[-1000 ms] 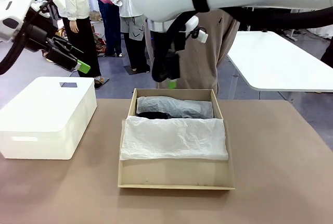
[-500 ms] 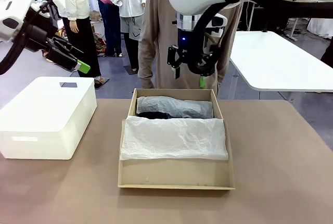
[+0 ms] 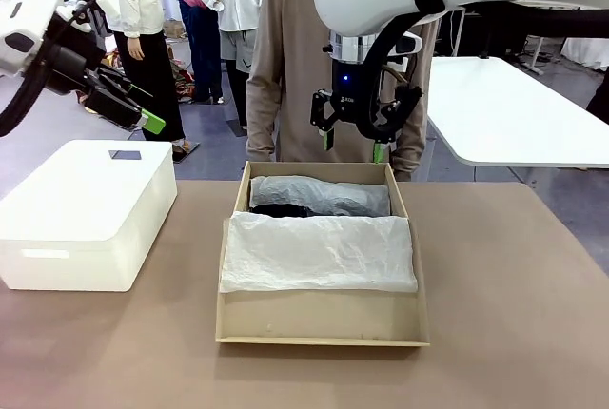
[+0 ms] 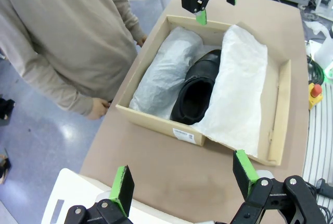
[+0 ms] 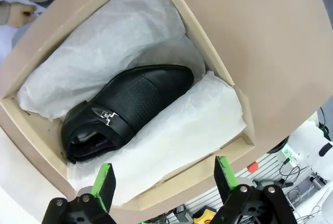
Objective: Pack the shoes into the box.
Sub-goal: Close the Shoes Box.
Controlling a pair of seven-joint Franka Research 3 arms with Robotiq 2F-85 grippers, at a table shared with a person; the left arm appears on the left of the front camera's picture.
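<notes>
Shoe (image 5: 125, 107) lies inside box (image 5: 202, 39)

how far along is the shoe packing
Done: one black shoe lies in the box, between folds of tissue paper. In hand: nothing; the right gripper hovers open above the box's far end, the left gripper open too. Left: a second shoe, unless tissue hides it.

- Glossy black leather shoe (image 3: 281, 210): in the front view only a sliver shows; the rest lies behind white tissue paper (image 3: 319, 252) inside the tan cardboard shoebox (image 3: 319, 319).
- Tissue-wrapped bundle (image 3: 324, 194) at the far wall: contents hidden.
- White label (image 4: 183, 134) on the shoebox end: print too small to read.
- White rounded plastic box (image 3: 86, 214): cut by the left edge.
</notes>
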